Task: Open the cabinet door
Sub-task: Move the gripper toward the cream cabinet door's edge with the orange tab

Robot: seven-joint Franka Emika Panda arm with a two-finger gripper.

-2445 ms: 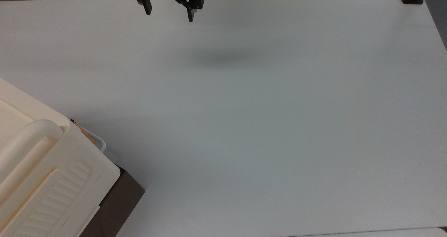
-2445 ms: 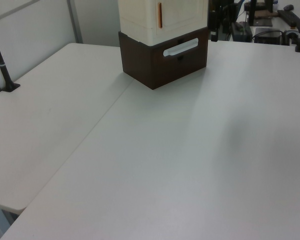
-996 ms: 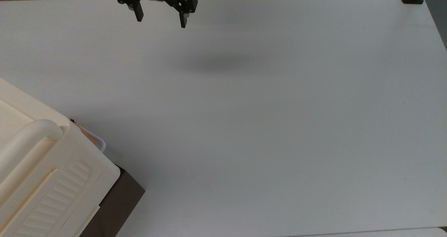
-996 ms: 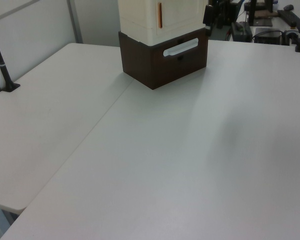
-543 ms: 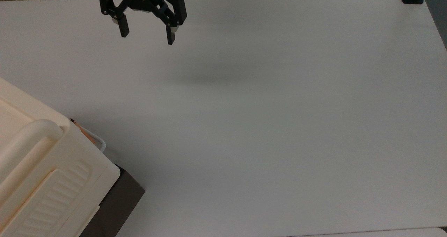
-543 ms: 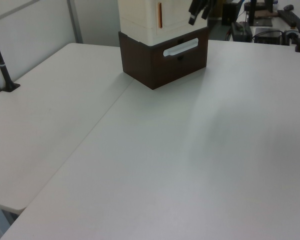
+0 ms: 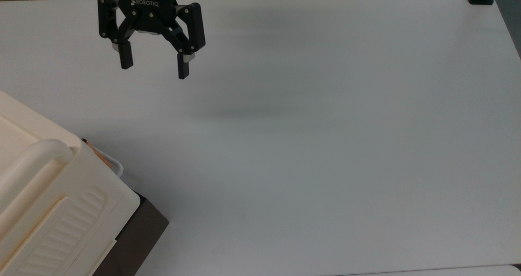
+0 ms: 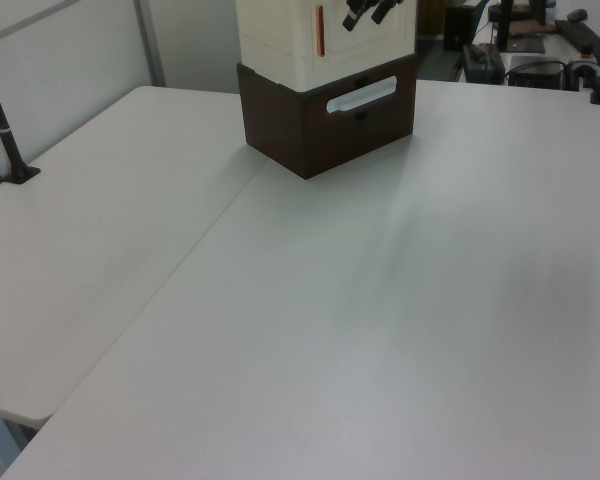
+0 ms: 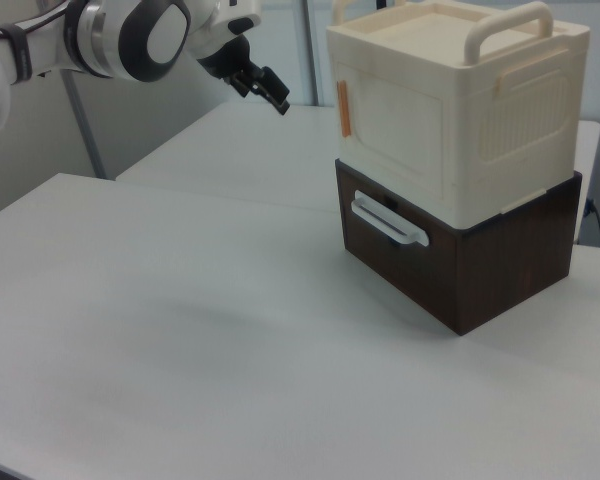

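Above the white table [image 7: 309, 145], near the top view's upper left, the gripper [image 7: 154, 68] hangs with jaws spread wide, holding nothing. The cabinet [image 9: 460, 110] sits well apart at that view's lower left. The left and right views show the cabinet door [image 9: 390, 135] flush and closed, an orange latch strip [image 9: 344, 110] at its edge, above a brown drawer base [image 9: 450, 255].

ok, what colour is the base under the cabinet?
Dark brown, wood-toned; the base under the cream cabinet shows best in the right view.
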